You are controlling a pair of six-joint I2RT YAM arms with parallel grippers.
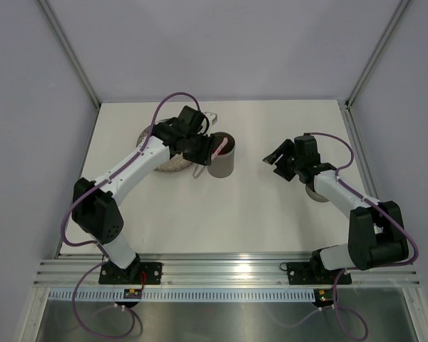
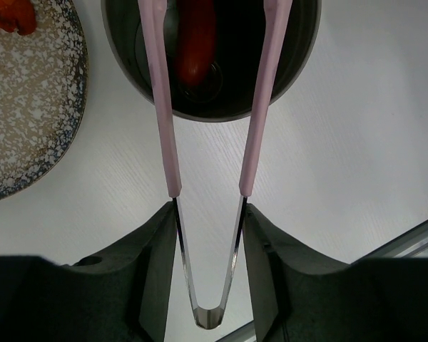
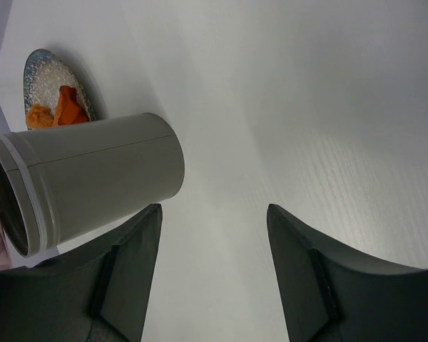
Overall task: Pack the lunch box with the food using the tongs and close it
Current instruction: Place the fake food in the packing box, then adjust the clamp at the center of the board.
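left claw point(image 2: 208, 211) pinching slim pink tongs point(image 2: 162, 107) above matte grey cylindrical lunch box point(image 2: 308, 43) containing glossy red piece point(image 2: 194, 43); orange food point(image 2: 7, 14) on speckled plate point(image 2: 28, 128); right claw point(image 3: 212, 214) open, empty.

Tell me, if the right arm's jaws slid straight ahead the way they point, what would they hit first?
Most likely the lunch box: its grey side stands ahead of one of the right jaws, while only bare table shows between them. Depth is hard to judge.

I see my left gripper point(image 2: 208, 214) clasping the tongs point(image 2: 164, 142), pink arms spread over the open lunch box point(image 2: 214, 115), a red piece of food point(image 2: 194, 43) lying inside
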